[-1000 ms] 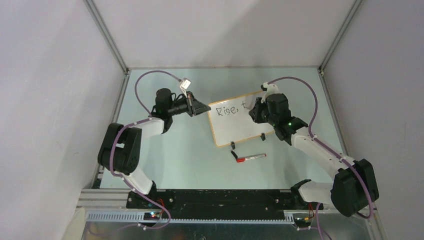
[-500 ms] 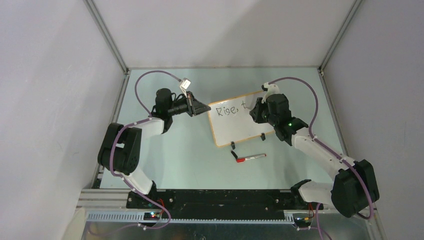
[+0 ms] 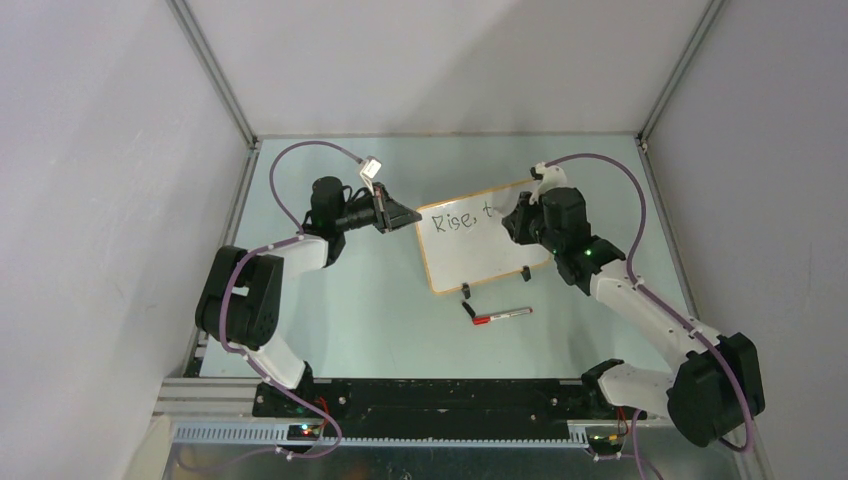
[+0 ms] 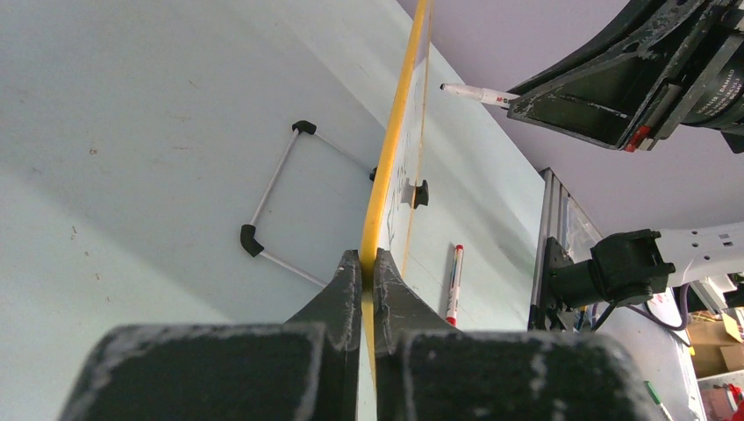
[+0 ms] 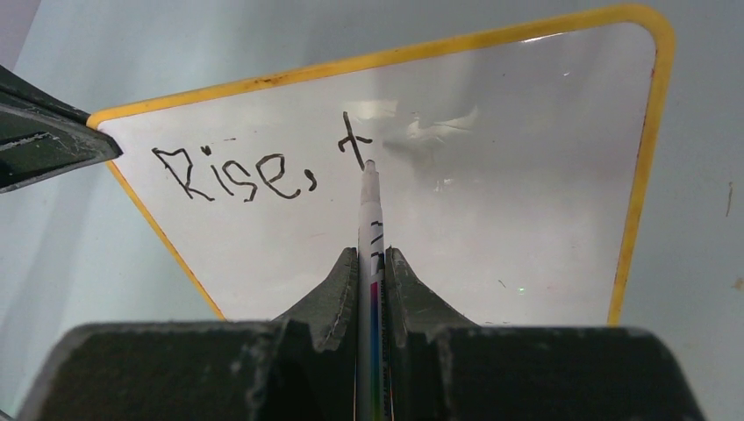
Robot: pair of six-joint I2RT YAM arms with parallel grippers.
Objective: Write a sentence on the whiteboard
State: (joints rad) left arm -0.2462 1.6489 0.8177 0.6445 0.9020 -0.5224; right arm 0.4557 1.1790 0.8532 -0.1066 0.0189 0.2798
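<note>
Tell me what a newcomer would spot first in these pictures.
The whiteboard in the middle of the table bears black writing, "Rise, t". The right tool is shut on a marker with its tip at the foot of the t, while the left tool pinches the board's left edge. A spare pen with a red end lies in front of the board.

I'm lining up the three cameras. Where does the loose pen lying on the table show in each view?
Top external: the loose pen lies just below the whiteboard, near the picture's centre.
Left wrist: the pen is right of the board's edge, in the lower middle.
Right wrist: not in it.
Shared landmark: the whiteboard's yellow frame.
</note>
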